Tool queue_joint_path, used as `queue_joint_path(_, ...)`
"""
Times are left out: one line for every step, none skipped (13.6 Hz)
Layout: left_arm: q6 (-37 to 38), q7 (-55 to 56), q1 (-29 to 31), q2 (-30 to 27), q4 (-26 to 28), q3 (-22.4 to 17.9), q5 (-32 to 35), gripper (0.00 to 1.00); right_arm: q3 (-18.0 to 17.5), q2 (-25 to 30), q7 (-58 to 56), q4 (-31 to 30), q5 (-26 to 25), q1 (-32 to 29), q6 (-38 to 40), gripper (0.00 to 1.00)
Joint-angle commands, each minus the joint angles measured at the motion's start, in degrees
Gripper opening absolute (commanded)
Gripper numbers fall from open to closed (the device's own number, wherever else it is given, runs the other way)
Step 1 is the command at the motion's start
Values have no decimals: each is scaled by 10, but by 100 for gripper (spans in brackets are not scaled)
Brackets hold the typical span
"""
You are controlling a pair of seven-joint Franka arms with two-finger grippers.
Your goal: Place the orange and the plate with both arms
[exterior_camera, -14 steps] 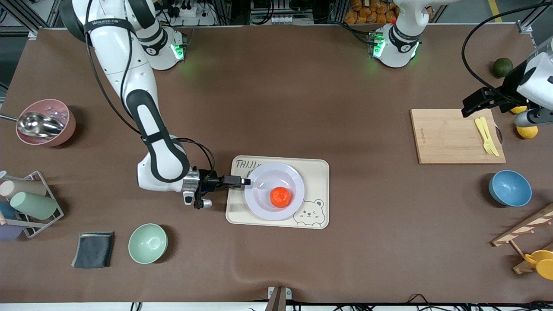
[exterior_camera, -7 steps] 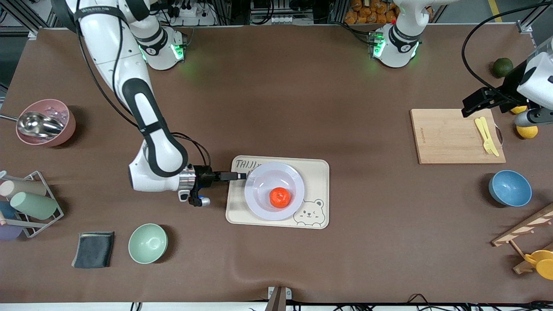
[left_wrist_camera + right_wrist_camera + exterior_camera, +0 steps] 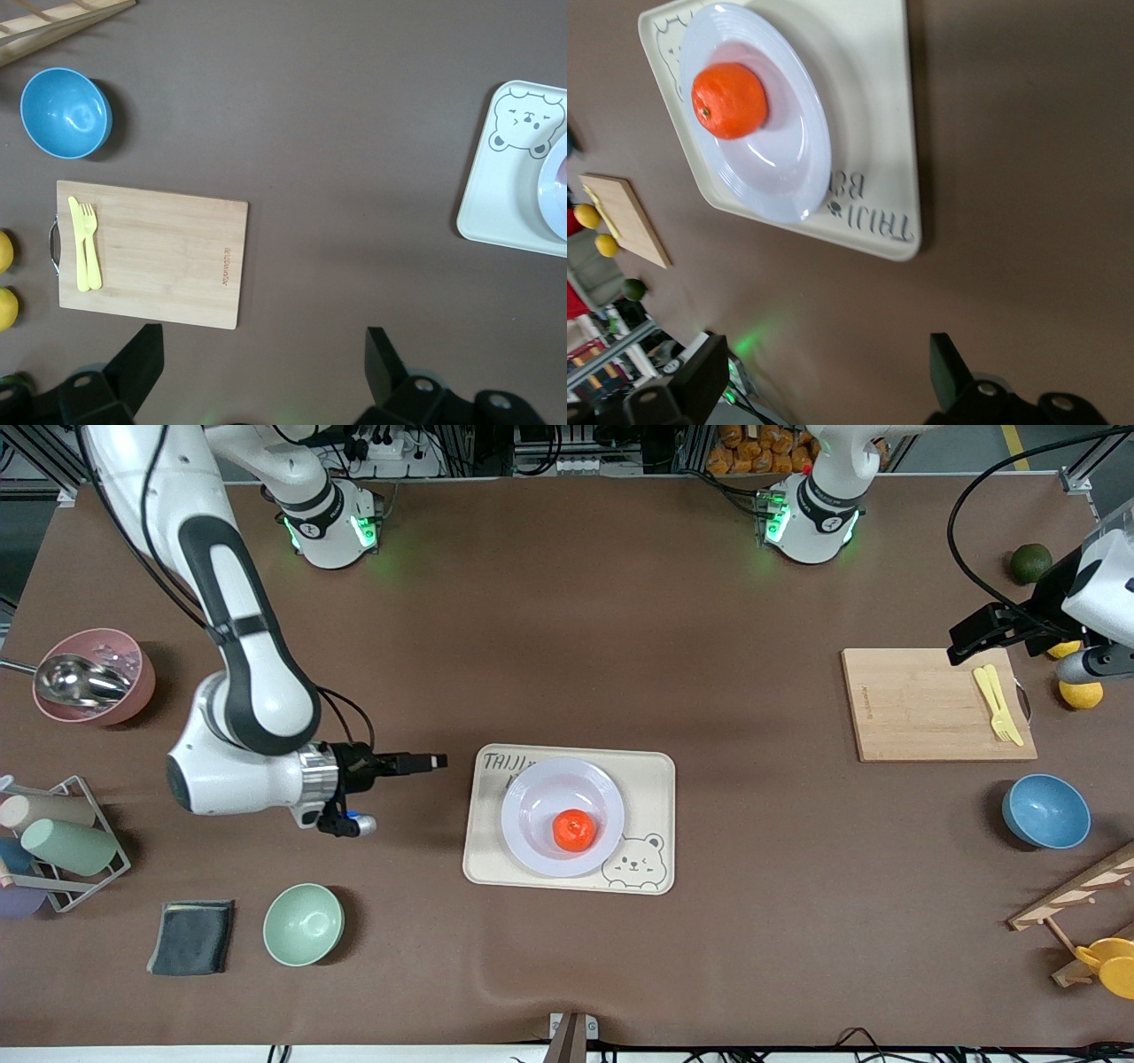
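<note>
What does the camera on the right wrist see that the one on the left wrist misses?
Only the right wrist view shows the orange lying on the plate, plus the lettering on the bear tray. Only the left wrist view shows the whole blue bowl. Both share the tray, the plate's rim, the board, the lemons and the brown table.

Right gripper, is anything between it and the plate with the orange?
Nothing visible. The right gripper hangs open over bare table beside the tray; only the tray's edge lies before the plate, where the orange sits.
</note>
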State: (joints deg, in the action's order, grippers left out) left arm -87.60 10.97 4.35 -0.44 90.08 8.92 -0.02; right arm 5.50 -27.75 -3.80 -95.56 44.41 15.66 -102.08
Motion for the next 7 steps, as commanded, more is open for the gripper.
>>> queue_joint_path(7,-11,0,-8,-4,9,15,100,39,44,14,-16,-48,0,58,100)
queue_joint_path(7,-12,1,-8,-4,9,14,100,51,52,15,-13,-77,1,78,100)
queue_joint_path(7,-13,2,-8,-5,9,14,100,54,66,15,-12,-105,0,89,100)
queue_joint_path(7,-13,3,-8,-5,8,14,100,61,80,15,-12,-130,-1,102,100)
queue_joint_path(7,-13,3,-8,-6,8,14,100,71,94,16,-9,-163,1,112,100)
queue_joint_path(7,-13,3,-8,-6,8,14,100,72,104,18,5,-197,2,122,100)
queue_joint_path(7,-13,3,-9,-6,8,14,100,72,109,30,19,-231,1,142,100)
